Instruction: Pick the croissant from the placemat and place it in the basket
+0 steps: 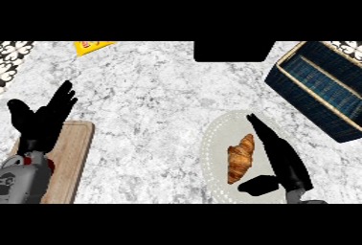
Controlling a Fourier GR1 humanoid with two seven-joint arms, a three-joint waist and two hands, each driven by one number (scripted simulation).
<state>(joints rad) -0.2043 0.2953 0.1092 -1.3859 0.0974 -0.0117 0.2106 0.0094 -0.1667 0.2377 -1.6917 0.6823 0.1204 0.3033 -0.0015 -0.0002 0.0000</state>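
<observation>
A golden-brown croissant (240, 158) lies lengthwise on a pale oval placemat (218, 143) at the lower right of the marble counter. My right hand (284, 160) is just to its right, fingers straight and pointing up the view, thumb stretched toward the croissant's near end; it holds nothing. A dark blue woven basket (322, 88) with a tan rim stands at the upper right, beyond the placemat. My left hand (44, 119) rests open at the left edge, fingers up, above a wooden board.
A wooden cutting board (71, 160) lies at the lower left under my left forearm. A yellow object (90, 46) shows at the counter's far edge. A black block (233, 50) sits at the top centre. Patterned tiles edge both top corners.
</observation>
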